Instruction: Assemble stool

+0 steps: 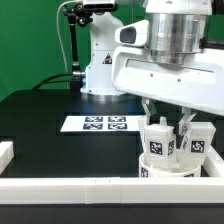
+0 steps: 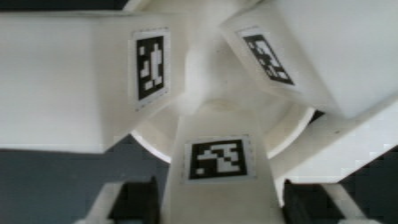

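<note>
- Exterior view shows you, from left to right, the marker board (image 1: 100, 124) at the frame's middle, then the stool (image 1: 172, 148) at lower right on the black tabletop (image 1: 50, 120).
- By my reading at least two legs (image 1: 157, 140) stand on the seat (image 1: 165, 171); you may have more to fit.
- Your pincer (image 1: 167, 118) stands half spread, seemingly pinching a leg (image 2: 267, 60), though contact is hard to confirm.

We found no readable words or numbers, only black-and-white square tags (image 2: 221, 159) on the white plastic stool parts (image 1: 168, 140) and the flat white marker board (image 1: 101, 123).
</note>
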Available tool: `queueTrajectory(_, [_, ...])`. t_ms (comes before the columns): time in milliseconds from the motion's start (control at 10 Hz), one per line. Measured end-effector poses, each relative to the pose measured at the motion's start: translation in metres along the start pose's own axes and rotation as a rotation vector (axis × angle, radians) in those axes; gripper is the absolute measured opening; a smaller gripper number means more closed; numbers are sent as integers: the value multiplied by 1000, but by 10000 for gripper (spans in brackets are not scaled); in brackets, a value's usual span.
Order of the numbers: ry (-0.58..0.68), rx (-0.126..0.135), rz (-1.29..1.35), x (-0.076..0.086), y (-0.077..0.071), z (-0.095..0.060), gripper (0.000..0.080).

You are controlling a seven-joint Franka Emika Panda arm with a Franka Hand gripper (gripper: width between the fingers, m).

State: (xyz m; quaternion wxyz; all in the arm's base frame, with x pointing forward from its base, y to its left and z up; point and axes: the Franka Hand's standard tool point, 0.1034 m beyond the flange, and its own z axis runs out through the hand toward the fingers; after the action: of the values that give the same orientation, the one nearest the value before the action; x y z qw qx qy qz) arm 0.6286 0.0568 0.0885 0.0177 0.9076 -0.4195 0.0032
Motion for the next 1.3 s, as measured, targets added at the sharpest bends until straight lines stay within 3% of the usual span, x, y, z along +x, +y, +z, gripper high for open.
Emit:
queueTrajectory(300, [-20,15,274,-7,-5,0,337])
queueTrajectory(600, [-42,53,598,-14,-14,0,337])
queueTrajectory(1000, [-99,81,982,-24,-26,0,337])
queueTrajectory(1200, [-139,121,1139,-30,-33,1,337])
queueTrajectory(1300, [-158,124,1162,-33,-34,1,337])
